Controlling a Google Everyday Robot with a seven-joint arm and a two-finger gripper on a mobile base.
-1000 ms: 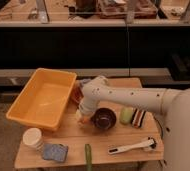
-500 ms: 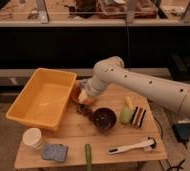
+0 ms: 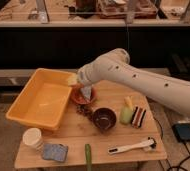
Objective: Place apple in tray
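The apple [image 3: 72, 79] is small, round and pale yellow. It sits in my gripper [image 3: 78, 83], lifted off the table, just above the right rim of the tray. The tray [image 3: 19, 107] is a large deep yellow-orange bin on the left side of the table, and nothing shows inside it. My white arm reaches in from the right, and the gripper is shut on the apple. The arm hides the part of the table behind it.
A small brown dish [image 3: 82, 98] lies under the gripper. A dark bowl [image 3: 104, 119], a greenish-yellow oblong object [image 3: 126, 115] and a striped block [image 3: 138, 116] stand to the right. A white brush [image 3: 132, 147], a green vegetable [image 3: 88, 155], a white cup [image 3: 32, 138] and a grey sponge [image 3: 55, 152] lie along the front edge.
My gripper has risen from beside the dark bowl and moved left with the apple, which now hangs at the tray's right rim.
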